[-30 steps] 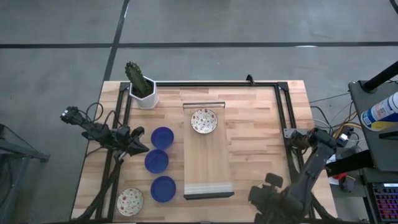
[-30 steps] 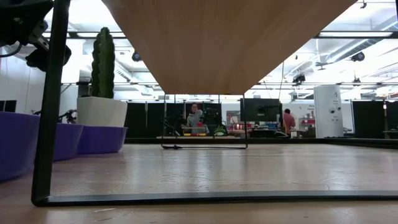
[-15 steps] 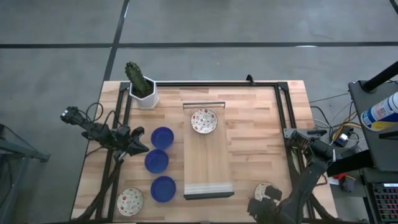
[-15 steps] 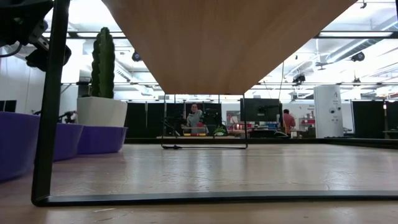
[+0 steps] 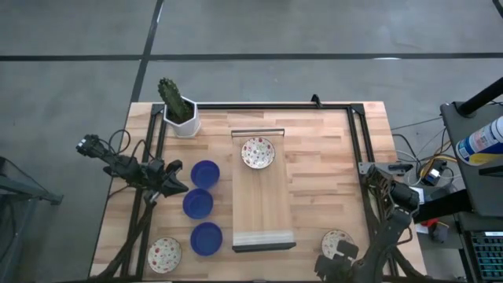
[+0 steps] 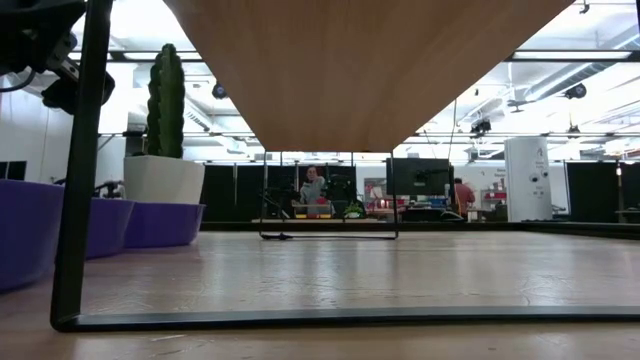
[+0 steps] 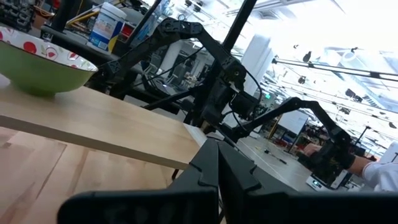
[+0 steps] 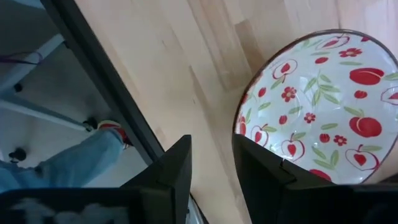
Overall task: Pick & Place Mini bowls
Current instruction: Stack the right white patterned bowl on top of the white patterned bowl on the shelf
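Note:
Three cobalt blue mini bowls (image 5: 198, 203) sit in a row on the table's left half. One patterned cream bowl (image 5: 258, 152) rests on the raised wooden board (image 5: 263, 204). A second one (image 5: 164, 254) lies at the near left corner, and a third (image 5: 336, 241) (image 8: 317, 106) on the table near the near right corner. My right gripper (image 5: 341, 255) (image 8: 211, 177) is open just nearward of that third bowl. My left gripper (image 5: 179, 187) (image 7: 217, 171) is shut, left of the blue bowls, touching nothing. My right gripper has one finger (image 8: 264, 171) showing in front of the patterned bowl's rim (image 8: 242, 124). I cannot tell whether it touches the rim. The bowl sits flat on the table, open side up.
A white pot with a green cactus (image 5: 179, 110) stands at the far left corner. Black frame rails (image 5: 357, 149) run along the table's left, right and far sides. Bare wood lies between the board and the right rail. People show far off in the room (image 6: 314, 186).
My right gripper has drawn back toward the table's near edge. It covered the patterned bowl near the near right corner a second ago, and that bowl now shows on the table.

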Controlling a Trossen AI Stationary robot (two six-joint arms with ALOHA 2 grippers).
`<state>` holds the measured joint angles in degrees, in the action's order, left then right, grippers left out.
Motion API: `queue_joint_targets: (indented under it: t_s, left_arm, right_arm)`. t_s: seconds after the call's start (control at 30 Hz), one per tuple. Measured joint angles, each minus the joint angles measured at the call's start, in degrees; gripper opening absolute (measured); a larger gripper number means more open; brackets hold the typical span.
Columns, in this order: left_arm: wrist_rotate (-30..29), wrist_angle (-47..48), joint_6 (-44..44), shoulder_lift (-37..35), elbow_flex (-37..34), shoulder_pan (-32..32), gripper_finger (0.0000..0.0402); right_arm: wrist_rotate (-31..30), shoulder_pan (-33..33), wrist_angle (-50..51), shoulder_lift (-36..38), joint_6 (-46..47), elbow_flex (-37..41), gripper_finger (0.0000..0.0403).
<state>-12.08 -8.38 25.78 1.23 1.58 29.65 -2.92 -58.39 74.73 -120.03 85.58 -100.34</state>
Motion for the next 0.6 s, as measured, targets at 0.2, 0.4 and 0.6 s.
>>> queue_joint_targets:
  t_s: [0.2,0.4,0.6]
  left_arm:
    - [-0.01,0.37,-0.11,0.00,0.00,0.02,0.0000]
    - [-0.01,0.37,-0.13,0.00,0.00,0.02,0.0000]
    - [0.00,0.37,-0.11,0.00,0.00,0.02,0.0000]
  right_arm:
    - [-0.05,-0.36,0.05,0.00,0.58,0.39,0.0114]
    - [-0.03,-0.94,0.11,0.00,2.38,1.99,0.0114]
    - [-0.02,-1.01,0.05,-0.04,2.94,4.20,0.0114]
